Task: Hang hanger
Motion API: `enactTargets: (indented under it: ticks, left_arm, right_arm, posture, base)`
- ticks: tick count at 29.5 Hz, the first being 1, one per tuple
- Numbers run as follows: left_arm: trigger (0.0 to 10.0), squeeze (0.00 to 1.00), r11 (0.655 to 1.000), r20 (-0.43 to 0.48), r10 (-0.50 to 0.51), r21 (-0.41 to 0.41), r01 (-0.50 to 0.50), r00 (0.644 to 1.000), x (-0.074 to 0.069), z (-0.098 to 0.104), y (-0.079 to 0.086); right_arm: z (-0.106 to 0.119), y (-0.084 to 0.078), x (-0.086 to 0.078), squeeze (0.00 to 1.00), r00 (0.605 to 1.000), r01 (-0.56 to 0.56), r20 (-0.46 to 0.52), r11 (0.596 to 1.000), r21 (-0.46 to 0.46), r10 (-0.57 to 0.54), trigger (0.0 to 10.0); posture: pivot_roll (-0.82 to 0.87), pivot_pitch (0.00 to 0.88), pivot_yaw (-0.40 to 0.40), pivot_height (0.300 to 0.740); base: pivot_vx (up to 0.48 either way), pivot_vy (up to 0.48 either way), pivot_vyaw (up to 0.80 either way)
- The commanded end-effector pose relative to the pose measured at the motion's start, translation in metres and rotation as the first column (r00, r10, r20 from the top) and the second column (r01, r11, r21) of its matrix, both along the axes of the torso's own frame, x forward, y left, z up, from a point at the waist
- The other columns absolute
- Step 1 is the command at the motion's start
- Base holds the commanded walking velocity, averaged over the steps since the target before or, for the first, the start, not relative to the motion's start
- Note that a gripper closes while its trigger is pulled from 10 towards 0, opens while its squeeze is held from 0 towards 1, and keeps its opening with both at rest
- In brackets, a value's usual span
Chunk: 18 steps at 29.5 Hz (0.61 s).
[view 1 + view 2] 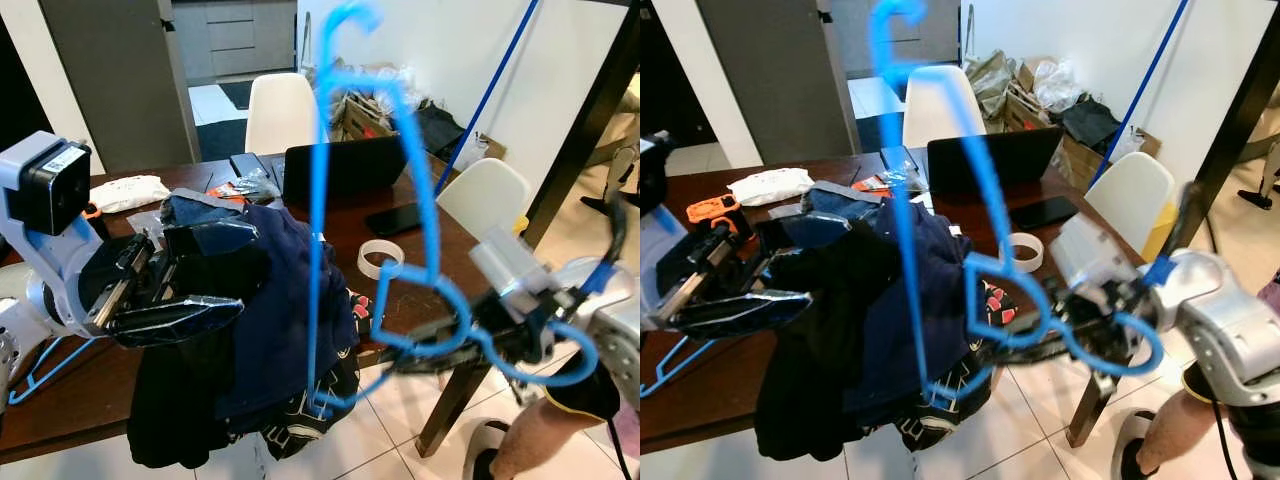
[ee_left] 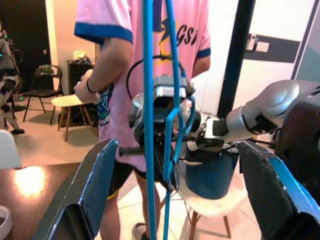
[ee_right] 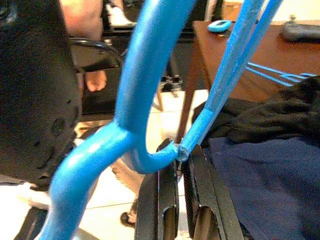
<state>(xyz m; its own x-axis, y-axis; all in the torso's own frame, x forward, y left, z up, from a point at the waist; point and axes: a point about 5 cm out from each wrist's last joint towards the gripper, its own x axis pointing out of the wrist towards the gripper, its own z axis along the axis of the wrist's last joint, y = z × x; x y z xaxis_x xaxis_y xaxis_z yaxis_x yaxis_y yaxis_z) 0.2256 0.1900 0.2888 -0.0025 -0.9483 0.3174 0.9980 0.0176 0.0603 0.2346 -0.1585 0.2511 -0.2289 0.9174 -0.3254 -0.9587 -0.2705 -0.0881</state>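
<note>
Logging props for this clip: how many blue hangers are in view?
2. One blue hanger is held upright by the right gripper, jaws shut on it. The second hanger lies at the table's near-left edge, partly hidden behind the left gripper. The dark clothes could hide more.

Dark wooden table [image 1: 60, 400], black laptop [image 1: 345, 165], tape roll [image 1: 380, 258], white chairs [image 1: 283, 112], heaped dark clothes [image 1: 265, 320]
</note>
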Motion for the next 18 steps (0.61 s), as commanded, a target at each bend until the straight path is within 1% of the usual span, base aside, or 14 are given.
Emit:
enactTargets:
  ticks: [1,2,5,6,9,10,11,13,14,18]
  left_arm:
    - [10.0,0.0,0.999,0.003,-0.032,0.024,0.032,0.999,-0.005,0.003,-0.001]
    - [10.0,0.0,0.998,-0.013,-0.053,0.024,0.054,0.998,-0.006,0.002,-0.004]
    - [10.0,0.0,0.996,-0.031,-0.083,0.019,0.083,0.996,-0.006,0.0,-0.009]
    - [10.0,0.0,0.991,-0.053,-0.134,0.009,0.135,0.99,-0.007,-0.003,-0.017]
    - [10.0,0.0,0.988,-0.061,-0.155,0.01,0.156,0.986,-0.008,-0.004,-0.02]
    - [9.8,0.0,0.985,-0.066,-0.174,0.01,0.175,0.983,-0.008,-0.005,-0.022]
    - [4.0,0.0,0.982,-0.074,-0.19,0.008,0.191,0.979,-0.008,-0.005,-0.023]
    - [4.0,0.0,0.979,-0.08,-0.201,0.006,0.202,0.976,-0.008,-0.005,-0.024]
    - [0.0,0.0,0.977,-0.088,-0.213,0.006,0.215,0.973,-0.009,-0.005,-0.025]
    - [0.0,0.0,0.975,-0.093,-0.221,0.006,0.222,0.971,-0.009,-0.005,-0.025]
  right_arm:
    - [0.003,0.006,-0.005,0.0,0.999,-0.053,0.004,0.998,-0.022,0.053,10.0]
    - [0.002,0.01,-0.007,0.0,0.996,-0.086,-0.004,0.996,-0.037,0.086,10.0]
    - [0.0,0.015,-0.007,0.0,0.994,-0.11,-0.009,0.993,-0.047,0.109,10.0]
    - [-0.003,0.02,-0.006,0.0,0.992,-0.128,-0.008,0.99,-0.06,0.128,10.0]
    - [-0.004,0.022,-0.005,0.0,0.991,-0.13,-0.004,0.989,-0.064,0.13,10.0]
    - [-0.004,0.023,-0.005,0.0,0.991,-0.133,-0.002,0.989,-0.069,0.133,10.0]
    - [-0.004,0.025,-0.004,0.0,0.991,-0.134,0.003,0.988,-0.074,0.134,10.0]
    - [-0.004,0.026,-0.004,0.0,0.991,-0.134,0.006,0.988,-0.077,0.135,10.0]
    - [-0.004,0.026,-0.004,0.0,0.991,-0.133,0.01,0.988,-0.079,0.135,10.0]
    - [-0.004,0.027,-0.003,0.0,0.991,-0.132,0.013,0.988,-0.079,0.134,10.0]
  posture:
    - [0.0,0.0,0.011,0.74]
    - [0.01,0.0,0.011,0.74]
    - [0.01,0.0,0.011,0.74]
    - [0.01,0.0,0.011,0.74]
    - [0.01,0.0,0.013,0.74]
    - [0.01,0.0,0.013,0.74]
    - [0.0,0.0,0.016,0.74]
    - [0.0,0.0,0.016,0.74]
    - [0.0,0.0,0.017,0.74]
    - [0.0,0.0,0.017,0.74]
  base:
    - [0.0,0.0,0.0]
    - [0.0,0.0,0.0]
    - [0.0,0.0,0.0]
    - [0.0,0.0,0.0]
    - [0.0,0.0,0.0]
    - [0.0,0.0,0.0]
    - [0.0,0.0,0.0]
    - [0.0,0.0,0.0]
    - [0.0,0.0,0.0]
    - [0.0,0.0,0.0]
